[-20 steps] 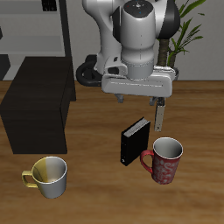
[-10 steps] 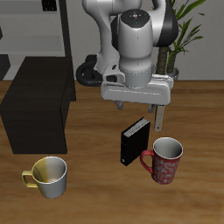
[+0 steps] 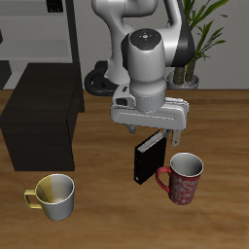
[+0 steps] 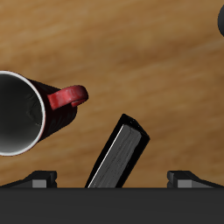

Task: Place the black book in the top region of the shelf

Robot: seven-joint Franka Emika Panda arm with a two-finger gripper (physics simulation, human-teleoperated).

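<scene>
Wooden tabletop [image 3: 97, 209] carries the upright black book [image 3: 148, 159] between a red mug [image 3: 182, 178] and the shelf [image 3: 41, 126], a yellow mug [image 3: 54, 195] nearer the front, while the claw [image 3: 152, 137] hangs released just above the book.

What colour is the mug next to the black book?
Dark red mug, white inside; clearest in the wrist view.

Simulated home or study corner, seen from where I work: wood-grain table [image 3: 224, 126] under me, two mugs, red one [image 3: 182, 178] and pale yellow one [image 3: 53, 195], potted plant [image 3: 199, 34] behind, low black shelf [image 3: 41, 124], pale open rack [image 3: 49, 29] farther back
</scene>
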